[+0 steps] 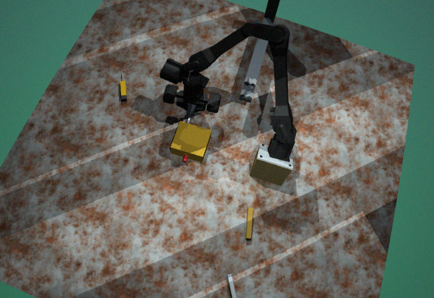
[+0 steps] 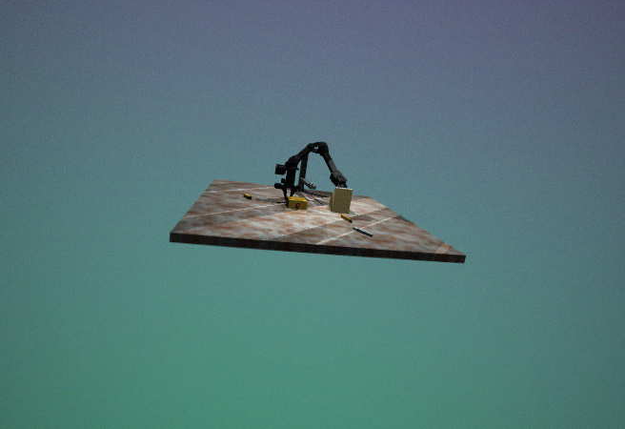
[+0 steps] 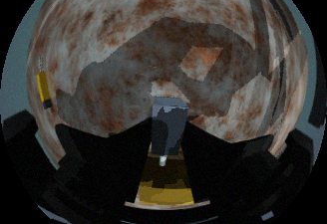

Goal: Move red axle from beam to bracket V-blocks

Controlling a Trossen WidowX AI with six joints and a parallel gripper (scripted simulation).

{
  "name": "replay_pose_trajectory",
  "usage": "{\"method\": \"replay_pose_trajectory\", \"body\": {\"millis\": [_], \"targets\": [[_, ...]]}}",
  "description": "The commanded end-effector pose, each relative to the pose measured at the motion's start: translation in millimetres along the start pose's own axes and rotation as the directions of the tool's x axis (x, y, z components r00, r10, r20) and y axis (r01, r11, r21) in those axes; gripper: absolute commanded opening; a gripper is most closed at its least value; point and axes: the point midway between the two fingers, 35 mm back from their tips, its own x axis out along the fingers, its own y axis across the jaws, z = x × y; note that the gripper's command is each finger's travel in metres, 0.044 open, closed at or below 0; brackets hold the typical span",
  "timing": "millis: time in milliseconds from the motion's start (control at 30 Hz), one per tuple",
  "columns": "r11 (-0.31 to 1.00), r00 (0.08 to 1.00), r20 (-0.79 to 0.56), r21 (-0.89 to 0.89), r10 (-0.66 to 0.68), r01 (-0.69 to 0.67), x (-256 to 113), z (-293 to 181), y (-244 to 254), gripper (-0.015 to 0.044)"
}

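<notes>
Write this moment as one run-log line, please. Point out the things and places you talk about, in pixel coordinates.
pincer [image 1: 191, 108] [image 2: 286, 199] [image 3: 166, 121]: shut on grey tool [image 1: 190, 111] [image 3: 168, 133] | tool tip [image 1: 188, 120] [image 3: 163, 161]: near beam [image 1: 192, 136] [image 2: 297, 201] [image 3: 166, 195], contact unclear | red axle [image 1: 185, 157] [image 2: 297, 205]: protruding from beam | V-blocks [image 1: 249, 83] [image 2: 308, 183]: no axle

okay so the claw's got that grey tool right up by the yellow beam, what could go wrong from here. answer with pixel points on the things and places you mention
The silver tip [image 1: 188, 120] [image 3: 163, 160] might miss the axle's hole and shove the yellow beam [image 1: 192, 140] [image 2: 296, 200] [image 3: 166, 195] out of place, as nothing visible braces it. The red axle [image 1: 184, 158] [image 2: 297, 205] sticks out the opposite side, so a push could drop it onto the table. The grey tool [image 1: 190, 110] [image 3: 169, 125] might also twist in the claw [image 1: 190, 107] [image 2: 286, 196] [image 3: 166, 121].
</notes>
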Motion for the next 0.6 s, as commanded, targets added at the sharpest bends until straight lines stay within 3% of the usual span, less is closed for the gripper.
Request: {"method": "replay_pose_trajectory", "body": {"millis": [0, 33, 567], "targets": [[1.0, 1.0, 0.002, -0.005, -0.003, 0.003, 4, 0, -1, 0.0], [1.0, 1.0, 0.002, -0.005, -0.003, 0.003, 4, 0, -1, 0.0], [1.0, 1.0, 0.001, -0.005, -0.003, 0.003, -9, 0, 0, 0.042]]}}
